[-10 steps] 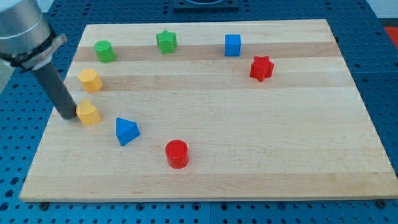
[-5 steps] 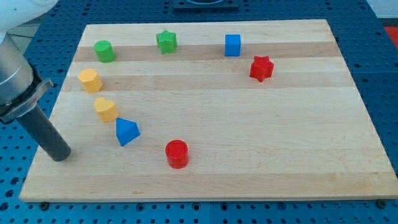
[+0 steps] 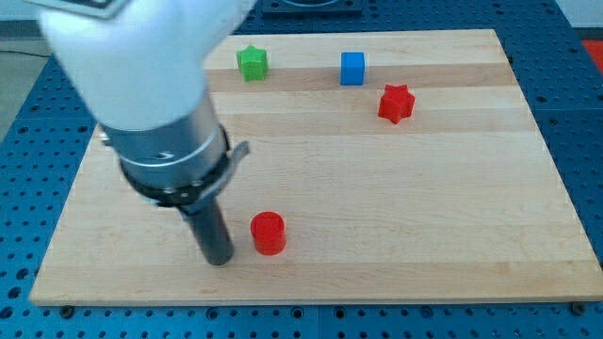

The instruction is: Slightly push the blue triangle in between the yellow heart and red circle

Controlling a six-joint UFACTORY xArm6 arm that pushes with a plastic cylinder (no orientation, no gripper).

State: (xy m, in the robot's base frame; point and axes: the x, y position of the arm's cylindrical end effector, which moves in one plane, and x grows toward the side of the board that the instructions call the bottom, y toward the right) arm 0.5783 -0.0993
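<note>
My tip (image 3: 220, 260) down near the view's bottom edge of the pale wooden board (image 3: 452, 207), just left of the red cylindrical circle block (image 3: 268, 233), apart from it. Blue triangle and yellow heart hidden behind the arm; heading and long axis untellable. No fingers, only a rod. Wide bare wood rightward. Green star block (image 3: 252, 63), blue cube (image 3: 352, 68), red star block (image 3: 396, 103) near the top.

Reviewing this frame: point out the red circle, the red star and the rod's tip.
red circle (image 3: 268, 232), camera view, on its top face.
red star (image 3: 396, 103), camera view, on its middle.
my tip (image 3: 220, 259), camera view, at the rod's very end, just left of the red circle.
</note>
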